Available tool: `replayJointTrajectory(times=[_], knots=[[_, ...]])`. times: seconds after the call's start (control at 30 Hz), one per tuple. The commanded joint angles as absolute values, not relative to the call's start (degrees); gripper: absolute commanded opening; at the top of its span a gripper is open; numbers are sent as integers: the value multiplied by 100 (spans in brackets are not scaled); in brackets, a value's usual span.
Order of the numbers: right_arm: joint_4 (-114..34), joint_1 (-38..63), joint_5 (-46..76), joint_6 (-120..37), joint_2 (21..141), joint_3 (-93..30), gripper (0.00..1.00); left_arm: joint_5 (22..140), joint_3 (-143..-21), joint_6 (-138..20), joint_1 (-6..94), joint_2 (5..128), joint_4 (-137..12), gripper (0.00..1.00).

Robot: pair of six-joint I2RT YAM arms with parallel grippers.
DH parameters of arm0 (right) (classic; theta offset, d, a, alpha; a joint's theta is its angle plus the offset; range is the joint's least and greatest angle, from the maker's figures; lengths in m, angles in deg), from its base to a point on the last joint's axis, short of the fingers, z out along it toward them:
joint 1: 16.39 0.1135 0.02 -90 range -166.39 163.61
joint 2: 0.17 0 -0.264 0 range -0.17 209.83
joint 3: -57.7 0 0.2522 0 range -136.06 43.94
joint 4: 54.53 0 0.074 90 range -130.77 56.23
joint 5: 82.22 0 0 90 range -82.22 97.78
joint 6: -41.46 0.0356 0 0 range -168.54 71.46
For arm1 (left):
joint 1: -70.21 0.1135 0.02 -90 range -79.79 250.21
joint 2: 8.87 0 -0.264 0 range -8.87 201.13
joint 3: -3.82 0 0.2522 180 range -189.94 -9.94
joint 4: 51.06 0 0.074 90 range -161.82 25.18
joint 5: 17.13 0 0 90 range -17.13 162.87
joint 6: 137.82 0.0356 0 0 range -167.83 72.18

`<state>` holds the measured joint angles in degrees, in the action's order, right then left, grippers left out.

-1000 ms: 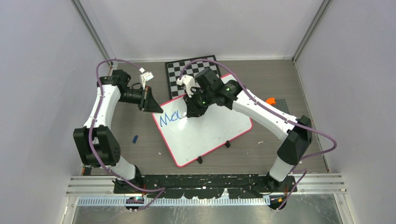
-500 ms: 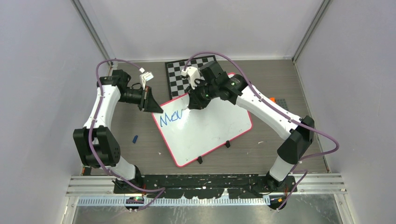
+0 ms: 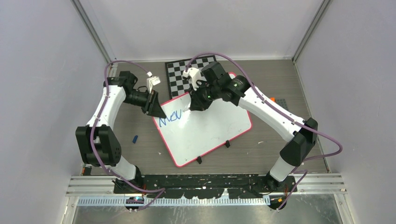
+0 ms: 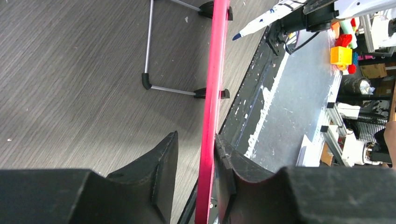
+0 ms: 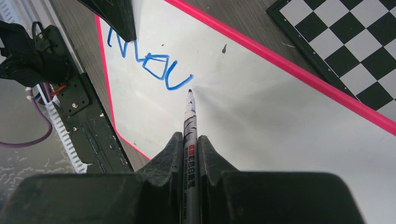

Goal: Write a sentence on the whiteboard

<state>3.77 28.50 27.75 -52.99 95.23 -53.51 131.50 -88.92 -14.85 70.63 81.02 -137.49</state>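
right arm mid-word on the whiteboard (image 3: pixel 210 135), left arm at its edge
the whiteboard lies angled mid-table. the left gripper (image 4: pixel 196 144) straddles its red rim (image 4: pixel 212 70), fingers slightly apart; closing would likely steady the board. the right gripper (image 5: pixel 189 137) is clamped on the marker (image 5: pixel 189 116), tip just beside the blue sentence (image 5: pixel 154 57), which reads "mov". light pressure suits the next letter; open white runs rightward, with the checkered board (image 3: pixel 182 74) beyond the far rim.

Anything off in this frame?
The whiteboard lies skewed to the table edges. A small blue piece, likely a marker cap, lies loose left of it. The left gripper straddles the board's rim with a gap showing, not clamped.
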Motion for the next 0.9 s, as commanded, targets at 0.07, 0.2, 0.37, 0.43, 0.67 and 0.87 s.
replayJointTrajectory(times=[0.07,0.2,0.37,0.43,0.67,0.87], knots=[[166,2870,2765,-5377,9283,-5219,0,12837,-8903,-1476,7073,8066,-13485,29],[109,2868,2758,-5351,9371,-5288,0,12858,-8892,-1471,7074,8058,-13488,18],[28,2870,2725,-5346,9471,-5333,0,12885,-8880,-1452,7071,8036,-13496,5],[28,2870,2698,-5355,9491,-5329,0,12883,-8872,-1436,7081,8009,-13505,0],[134,2832,2489,-5505,9446,-5228,0,12900,-8844,-1385,7071,7945,-13518,0],[278,2643,2459,-5619,9382,-5217,0,12885,-8817,-1375,7073,7920,-13498,0]])
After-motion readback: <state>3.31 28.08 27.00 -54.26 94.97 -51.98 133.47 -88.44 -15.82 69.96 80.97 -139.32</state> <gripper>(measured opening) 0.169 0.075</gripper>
